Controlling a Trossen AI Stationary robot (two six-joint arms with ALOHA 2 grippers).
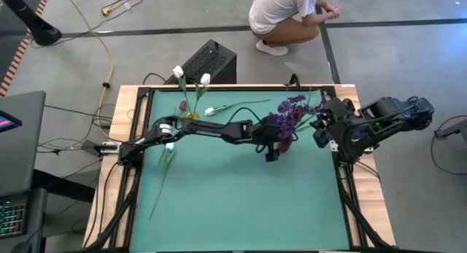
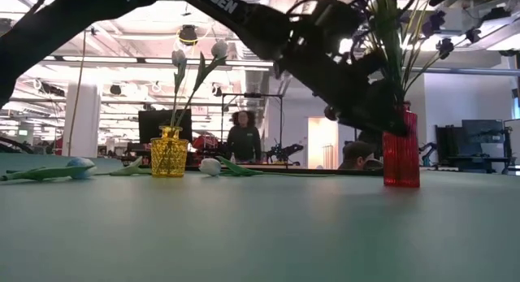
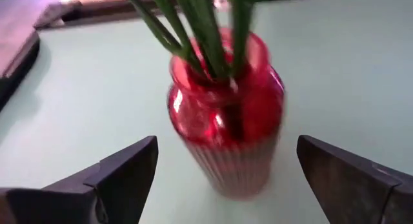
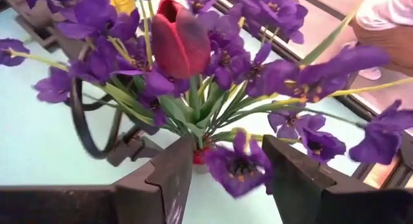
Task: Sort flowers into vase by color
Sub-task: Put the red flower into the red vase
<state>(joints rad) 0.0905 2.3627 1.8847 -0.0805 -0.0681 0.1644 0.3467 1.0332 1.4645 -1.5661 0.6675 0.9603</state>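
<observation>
A red glass vase (image 3: pixel 226 130) stands on the green table right of centre, holding a purple spray (image 4: pixel 271 69) and a dark red tulip (image 4: pixel 177 43). My left gripper (image 3: pixel 227 141) is open, one finger on either side of the vase's lower half and clear of it. My right gripper (image 4: pixel 226 146) hovers open above the purple blooms at the table's right. A yellow vase (image 1: pixel 192 116) at the far left holds two white tulips (image 1: pixel 205 79). One white tulip (image 1: pixel 209 111) lies beside it on the table. Another flower (image 1: pixel 169 147) lies near the left edge.
A small dark red bloom (image 1: pixel 183 106) lies by the yellow vase. A black box (image 1: pixel 208 63) and a crouching person (image 1: pixel 288 16) are beyond the far edge. The near half of the green mat (image 1: pixel 241 209) is free but for the stem of the flower near the left edge. Black frame rails (image 1: pixel 343 187) border the table.
</observation>
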